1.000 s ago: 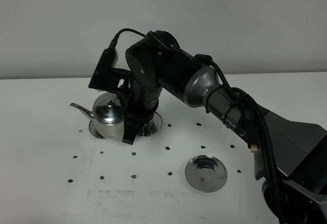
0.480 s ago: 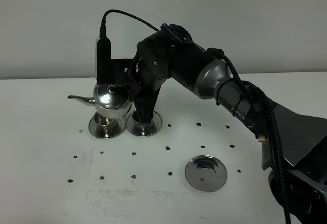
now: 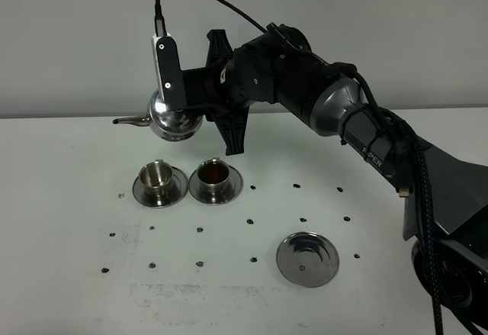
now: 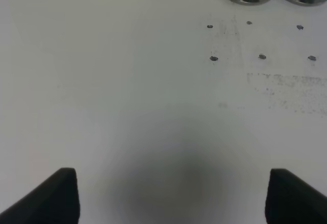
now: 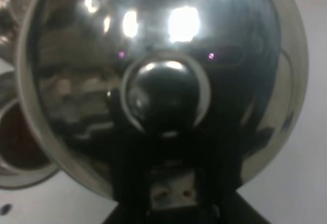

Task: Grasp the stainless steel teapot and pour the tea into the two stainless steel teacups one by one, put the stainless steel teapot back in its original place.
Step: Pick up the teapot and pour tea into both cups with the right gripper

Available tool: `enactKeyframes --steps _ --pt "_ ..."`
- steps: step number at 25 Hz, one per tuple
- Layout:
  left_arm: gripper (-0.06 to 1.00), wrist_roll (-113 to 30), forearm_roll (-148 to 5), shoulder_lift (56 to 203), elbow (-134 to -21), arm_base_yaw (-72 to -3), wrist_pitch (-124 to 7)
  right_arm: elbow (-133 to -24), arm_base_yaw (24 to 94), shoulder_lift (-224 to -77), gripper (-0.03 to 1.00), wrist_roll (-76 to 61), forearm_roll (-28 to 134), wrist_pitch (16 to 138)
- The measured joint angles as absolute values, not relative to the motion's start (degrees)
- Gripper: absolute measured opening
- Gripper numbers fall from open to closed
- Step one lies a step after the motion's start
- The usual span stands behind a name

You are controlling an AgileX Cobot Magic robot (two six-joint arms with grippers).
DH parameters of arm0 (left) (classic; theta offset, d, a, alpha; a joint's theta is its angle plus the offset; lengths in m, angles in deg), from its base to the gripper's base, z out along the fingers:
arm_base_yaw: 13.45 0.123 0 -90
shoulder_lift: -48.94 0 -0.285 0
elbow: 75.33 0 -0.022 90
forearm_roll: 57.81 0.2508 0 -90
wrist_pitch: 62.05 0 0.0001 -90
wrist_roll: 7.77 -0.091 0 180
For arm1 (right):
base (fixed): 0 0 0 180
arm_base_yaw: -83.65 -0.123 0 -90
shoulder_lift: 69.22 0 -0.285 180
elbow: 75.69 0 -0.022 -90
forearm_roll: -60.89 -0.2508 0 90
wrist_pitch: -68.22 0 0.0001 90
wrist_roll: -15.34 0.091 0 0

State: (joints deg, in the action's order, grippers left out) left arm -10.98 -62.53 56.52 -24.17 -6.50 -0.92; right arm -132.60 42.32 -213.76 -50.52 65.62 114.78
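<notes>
Right gripper [image 3: 197, 106] clamped shut on a mirror-bright, bell-shaped steel teapot [image 3: 174, 125], holding it in the air behind two small steel cups on a matte white table [image 3: 69, 274], with the thin curved spout [image 3: 130, 121] pointing left. Seen from the right wrist camera, the pot's domed lid and round knob [image 5: 166, 99] fill the view, and the dark jaws are closed together at its near side. Half a second earlier the pot hung low, directly over the left cup [image 3: 158, 173]. It has since risen well above both cups, and the black arm that partly covered the second cup has lifted with it. The left cup shows only bright metal inside, while the right cup [image 3: 215, 185] just beside it holds dark reddish-brown tea [image 3: 214, 172]. Each cup sits on a flared round saucer [image 3: 177, 191], and the two saucers almost touch. A flat, shiny round disc [image 3: 293, 255] with a sunken centre lies nearer the front and to the right, well apart from the cups. Open tabletop speckled with small dark marks [image 3: 251, 220] lies between the disc and the cups and along the front. The left gripper [image 4: 179, 198] hovers over plain white surface, its two dark fingertips [image 4: 64, 193] spread wide apart.
</notes>
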Motion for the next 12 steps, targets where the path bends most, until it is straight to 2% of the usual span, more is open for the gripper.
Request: enactKeyframes --steps 12 --pt "0.72 -11.0 -62.5 56.5 -24.2 -6.5 -0.9 -132.6 43.4 -219.8 0.17 -54.9 70.9 110.5"
